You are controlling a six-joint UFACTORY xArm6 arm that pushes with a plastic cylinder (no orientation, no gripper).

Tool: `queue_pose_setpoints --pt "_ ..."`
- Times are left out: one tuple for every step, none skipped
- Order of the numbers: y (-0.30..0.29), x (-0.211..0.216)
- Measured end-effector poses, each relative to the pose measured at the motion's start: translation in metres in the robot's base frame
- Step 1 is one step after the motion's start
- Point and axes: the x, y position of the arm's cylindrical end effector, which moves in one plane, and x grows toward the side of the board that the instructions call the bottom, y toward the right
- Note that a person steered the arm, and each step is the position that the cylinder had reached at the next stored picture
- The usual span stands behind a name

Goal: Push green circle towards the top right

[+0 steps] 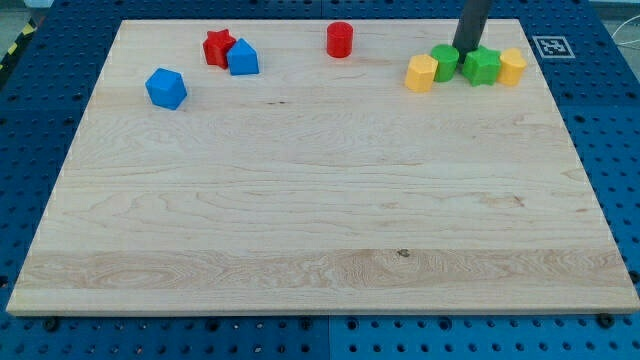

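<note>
The green circle (445, 61) sits near the view's top right, between a yellow block (421, 73) on its left and a green star-shaped block (482, 66) on its right. A second yellow block (512, 67) touches the green star's right side. My tip (465, 51) comes down from the view's top edge and ends just behind the gap between the green circle and the green star, close to both.
A red cylinder (340, 39) stands at the view's top centre. A red star (218, 47) and a blue house-shaped block (243, 58) touch at the top left. A blue cube (166, 88) lies further left. A marker tag (550, 46) is off the board's top right corner.
</note>
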Motion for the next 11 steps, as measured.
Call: queue_pose_setpoints --pt "0.007 0.018" --pt "0.009 0.040" --pt "-0.023 0.070" --pt "-0.034 0.072" --pt "-0.011 0.055" --pt "-0.020 0.049" --pt "-0.038 0.055" --pt "-0.039 0.030" --pt "-0.039 0.001" --pt "-0.059 -0.005" --pt "-0.064 -0.015"
